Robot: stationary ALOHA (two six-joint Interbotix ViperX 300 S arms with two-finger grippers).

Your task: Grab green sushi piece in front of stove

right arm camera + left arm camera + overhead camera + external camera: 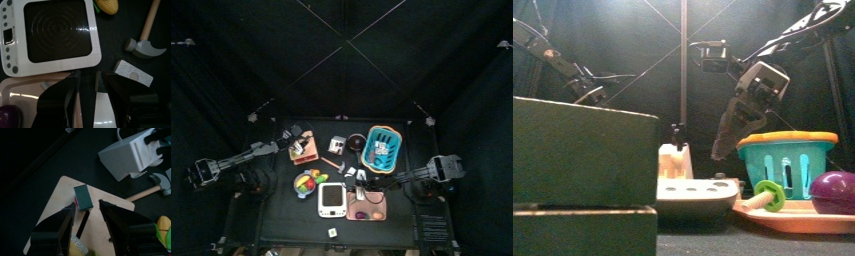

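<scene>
Black surface [271,215] carries white flat rectangular stove [333,199], near centre. Left gripper [87,206]: wide open, empty, over tan wooden board [53,213]. Right gripper [89,75]: narrowly open, empty. Tiny pale-green sushi piece [331,232] lies nearer than stove, apart.

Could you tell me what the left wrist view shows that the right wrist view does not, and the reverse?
Only the left wrist view shows the left gripper, jaws open, over a wooden board with a small dark green block on it, and a white toy utensil block beyond.

Only the right wrist view shows the right gripper, the white stove with its dark ringed plate, the pink tray and a small speckled pale piece.

Both show the toy hammer and something yellow-green at an edge.
</scene>
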